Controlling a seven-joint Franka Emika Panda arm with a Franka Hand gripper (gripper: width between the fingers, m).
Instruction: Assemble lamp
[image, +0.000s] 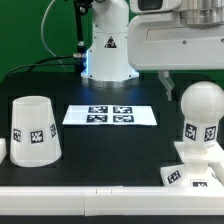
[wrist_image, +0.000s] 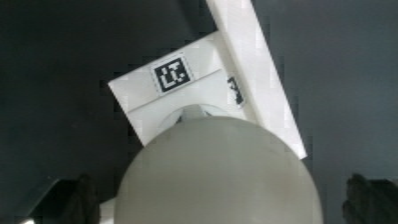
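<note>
The bulb (image: 203, 108) stands upright with its tagged stem down on the square stepped base (image: 200, 172). Whether the stem is fully seated cannot be told. This pair sits to the exterior view's right of the marker board (image: 110, 115), nearer the camera than the board.

In the wrist view the bulb's round top (wrist_image: 214, 165) fills the middle, and a tagged corner of the base (wrist_image: 196, 95) shows beyond it. The tool (wrist_image: 214, 198) hangs over the bulb. Its two dark, blurred fingers (wrist_image: 64, 200) stand wide apart, one on each side of the globe, with a dark gap between each of them and the globe. The tool grips nothing.

The shade (image: 35, 130) stands to the exterior view's left of the marker board, well apart from the bulb. Its narrow end is up and its wide mouth is down, so its inside is hidden. One tag faces the camera.

Everything rests on a black worktop (image: 110, 160) with a pale strip along its near edge. Behind the marker board rises the arm's white pedestal (image: 107, 50), with cables (image: 60, 40) trailing beside it. A green backdrop (image: 25, 30) closes the room behind.
</note>
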